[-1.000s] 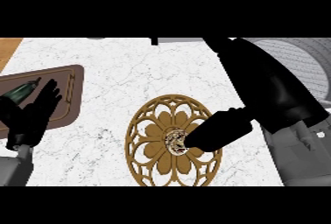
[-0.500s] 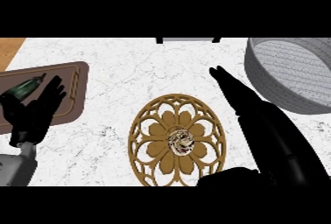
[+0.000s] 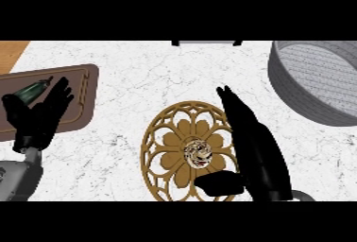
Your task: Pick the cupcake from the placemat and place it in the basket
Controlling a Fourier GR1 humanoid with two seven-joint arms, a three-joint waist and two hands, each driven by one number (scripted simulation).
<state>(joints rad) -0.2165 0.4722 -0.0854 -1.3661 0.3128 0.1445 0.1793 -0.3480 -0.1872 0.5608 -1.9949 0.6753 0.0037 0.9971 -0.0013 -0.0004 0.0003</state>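
Cupcake sits at the middle of the gold, cut-out placemat, low in the centre of the frame, on the white marbled surface. It is not held by either hand. The right hand lies just to the right of the cupcake, over the placemat's right edge, its fingers straight and pressed together, pointing toward the top of the frame; its thumb sticks out to the left below the cupcake, and I cannot tell whether it touches it. The grey basket stands at the upper right, well apart from the placemat and partly cut off by the frame's edge. At the left edge the left hand rests with fingers up and relaxed, slightly spread, over a brown tray that carries a dark green bottle.
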